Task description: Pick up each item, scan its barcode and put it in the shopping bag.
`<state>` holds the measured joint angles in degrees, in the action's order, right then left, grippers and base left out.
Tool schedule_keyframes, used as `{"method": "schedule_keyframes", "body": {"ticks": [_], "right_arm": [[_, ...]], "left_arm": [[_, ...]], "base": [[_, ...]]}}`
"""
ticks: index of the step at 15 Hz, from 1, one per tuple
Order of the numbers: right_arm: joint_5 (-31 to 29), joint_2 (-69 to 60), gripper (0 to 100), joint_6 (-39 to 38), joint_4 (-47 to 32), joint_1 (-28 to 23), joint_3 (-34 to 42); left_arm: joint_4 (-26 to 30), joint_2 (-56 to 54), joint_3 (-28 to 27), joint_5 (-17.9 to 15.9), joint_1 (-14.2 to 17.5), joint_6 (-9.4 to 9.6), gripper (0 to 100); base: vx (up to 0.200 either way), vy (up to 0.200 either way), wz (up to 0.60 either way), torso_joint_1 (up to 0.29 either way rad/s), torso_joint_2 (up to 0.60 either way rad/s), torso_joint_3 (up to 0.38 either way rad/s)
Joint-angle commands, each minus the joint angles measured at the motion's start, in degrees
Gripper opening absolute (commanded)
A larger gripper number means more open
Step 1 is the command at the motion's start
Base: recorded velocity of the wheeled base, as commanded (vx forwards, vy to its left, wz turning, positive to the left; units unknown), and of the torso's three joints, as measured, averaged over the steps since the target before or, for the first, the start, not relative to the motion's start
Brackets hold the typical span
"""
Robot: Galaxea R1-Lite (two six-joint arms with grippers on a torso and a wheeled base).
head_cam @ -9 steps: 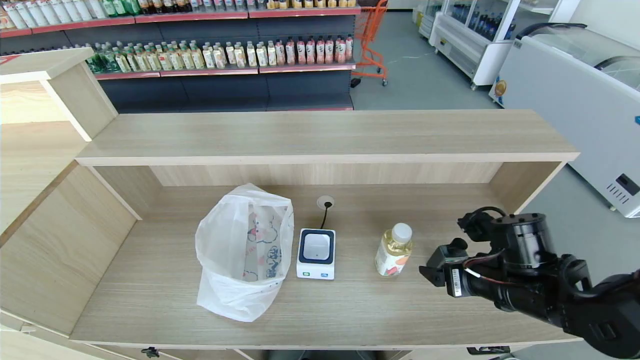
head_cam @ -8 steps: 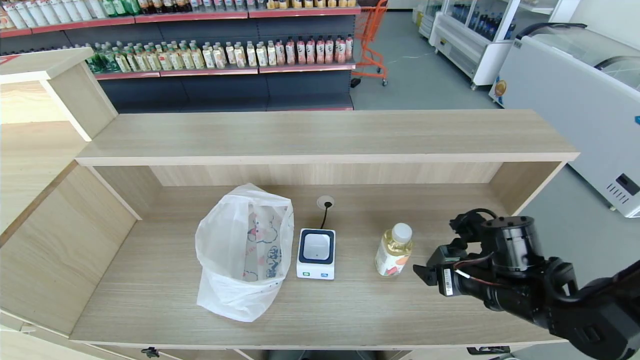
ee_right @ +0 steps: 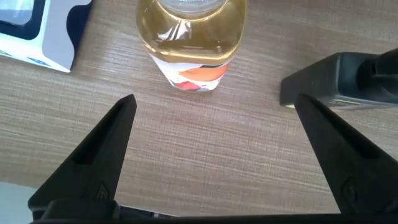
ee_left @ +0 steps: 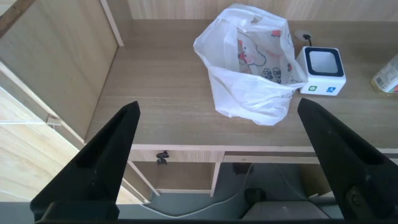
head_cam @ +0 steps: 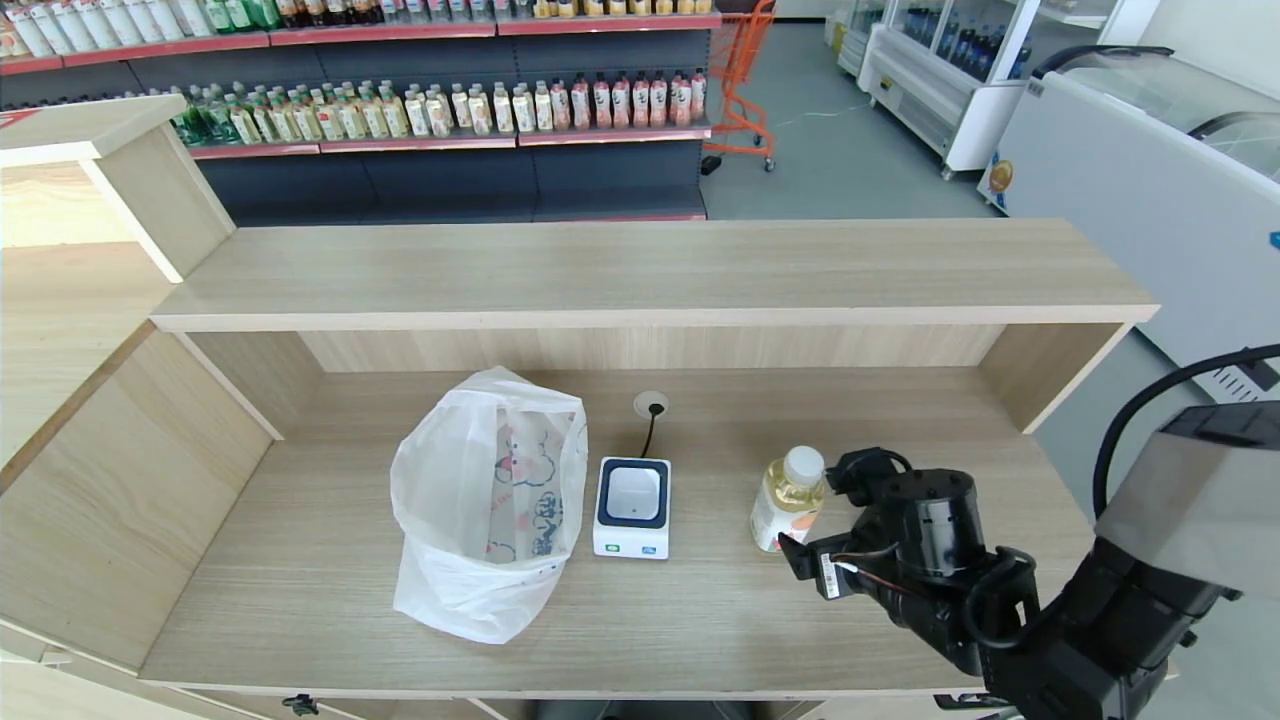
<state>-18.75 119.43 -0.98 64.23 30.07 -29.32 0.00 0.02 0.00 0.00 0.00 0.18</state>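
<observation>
A clear bottle [head_cam: 788,498] of yellow liquid with a white cap stands upright on the wooden counter [head_cam: 700,620], to the right of the white barcode scanner [head_cam: 632,507]. Left of the scanner sits the white plastic shopping bag [head_cam: 490,500], mouth open, with a cartoon print on it. My right arm [head_cam: 920,540] is just right of the bottle. In the right wrist view, my right gripper [ee_right: 211,162] is open, and the bottle [ee_right: 191,43] stands just beyond its fingertips. My left gripper [ee_left: 214,162] is open and holds nothing, out past the counter's front edge, with the bag [ee_left: 249,68] beyond it.
A raised shelf [head_cam: 650,270] and side walls enclose the back and both sides of the counter. The scanner's cable [head_cam: 650,425] runs to a hole in the counter behind it. Store shelves of bottles [head_cam: 450,105] and freezers [head_cam: 1130,160] stand farther off.
My right arm has moved left across the counter and now sits close beside the bottle. The bottle, scanner and bag have not moved.
</observation>
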Motion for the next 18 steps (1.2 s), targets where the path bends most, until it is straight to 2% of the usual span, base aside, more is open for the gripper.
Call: {"method": "schedule_keyframes", "body": {"ticks": [1, 8, 18], "right_arm": [[-0.32, 3.44, 100, 1.15, 2.48, 0.07, -0.83], [-0.32, 9.33, 100, 5.28, 11.53, -0.1, -3.73], [0.03, 18.21, 100, 6.86, 11.18, 0.51, -17.62]], "left_arm": [[0.0, -0.02, 0.0, 0.0, 0.0, -0.01, 100], [0.0, -0.02, 0.0, 0.0, 0.0, -0.01, 100], [0.0, -0.02, 0.0, 0.0, 0.0, -0.01, 100]], "base": [[0.0, 0.0, 0.0, 0.0, 0.0, 0.0], [0.0, 0.0, 0.0, 0.0, 0.0, 0.0], [0.0, 0.0, 0.0, 0.0, 0.0, 0.0]]}}
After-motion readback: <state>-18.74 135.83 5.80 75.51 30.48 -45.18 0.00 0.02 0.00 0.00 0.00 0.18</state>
